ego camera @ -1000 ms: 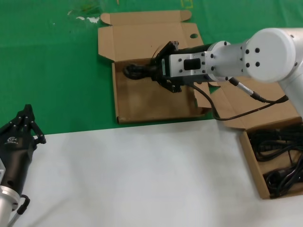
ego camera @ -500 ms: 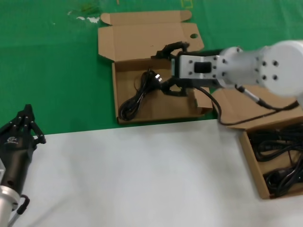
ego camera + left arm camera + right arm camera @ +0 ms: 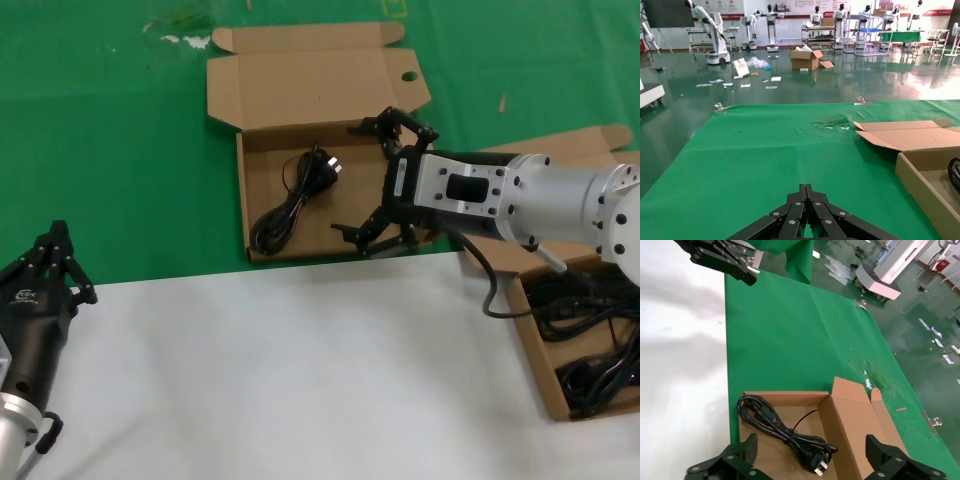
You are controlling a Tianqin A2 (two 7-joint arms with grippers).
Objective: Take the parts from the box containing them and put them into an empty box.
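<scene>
One black power cord (image 3: pixel 295 200) lies loose on the floor of the shallow holed box (image 3: pixel 250 215), its plug toward the lid. My right gripper (image 3: pixel 368 178) hovers open over that box's right side, nothing between its fingers. The right wrist view shows the same cord (image 3: pixel 782 427) below the spread fingers (image 3: pixel 742 452). The box containing the parts (image 3: pixel 528 335) sits at the right edge, with more cords (image 3: pixel 595 350) inside, partly hidden by my right arm. Near the left table edge my left gripper (image 3: pixel 57 262) is parked and shut; in its own wrist view the left gripper (image 3: pixel 806 190) points over green mat.
A green mat (image 3: pixel 120 150) covers the far half of the table, and a white surface (image 3: pixel 300 370) the near half. The holed box's lid (image 3: pixel 300 85) lies open and flat behind it. The parts box's lid (image 3: pixel 570 145) spreads out behind my right arm.
My right gripper let go of the cord, which now lies in the holed box. The gripper opened wide and drew back toward the right, near side of that box. The left arm stayed still.
</scene>
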